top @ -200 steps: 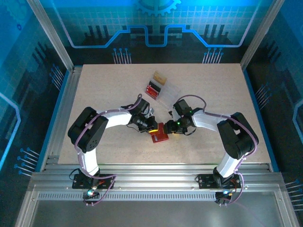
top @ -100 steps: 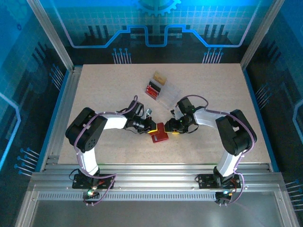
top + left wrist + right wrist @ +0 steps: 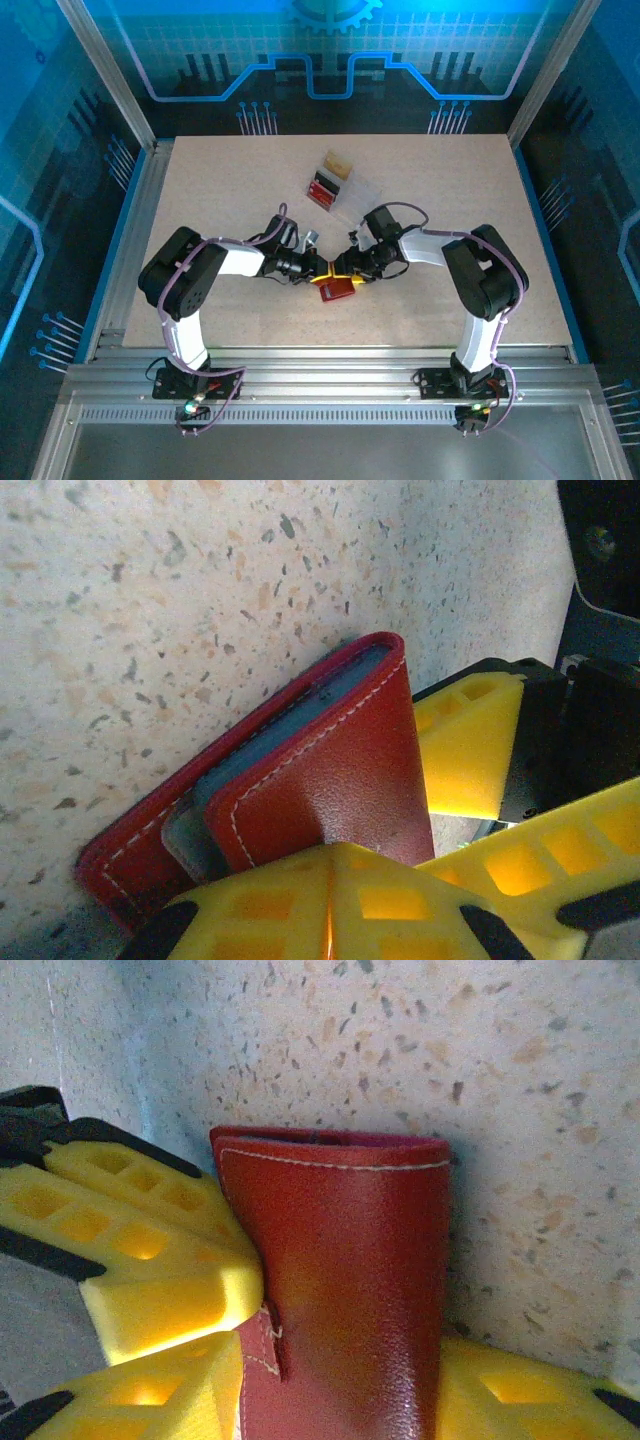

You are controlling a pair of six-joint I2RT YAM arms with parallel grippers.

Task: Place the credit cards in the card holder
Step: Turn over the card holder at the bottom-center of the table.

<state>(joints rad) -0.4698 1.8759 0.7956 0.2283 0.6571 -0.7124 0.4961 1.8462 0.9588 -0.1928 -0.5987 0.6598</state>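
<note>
— Now, what is my left gripper doing?

— Your left gripper is fully closed. Its fingers rest against one red cover of the wallet. That cover stands slightly apart from the other one.

— And the right?

— Your right gripper stands about half open, with the wallet between its fingers. Each finger lies against one side of the wallet, but this gripper does not hold it yet.

— Where is the wallet?

— You will find it near the middle of the table. It sits between the two gripper tips, which meet at it from left and right.

— Can you see the cards?

— In the left wrist view, a grey-blue layer shows between the covers. You cannot tell from that view whether it is one of the cards.

— What lies farther off?

— Beyond the grippers you have a clear box on the table. Dark red pieces sit at its left end, but you cannot tell whether they are in the box or beside it. A tan block lies just beyond them.
</note>
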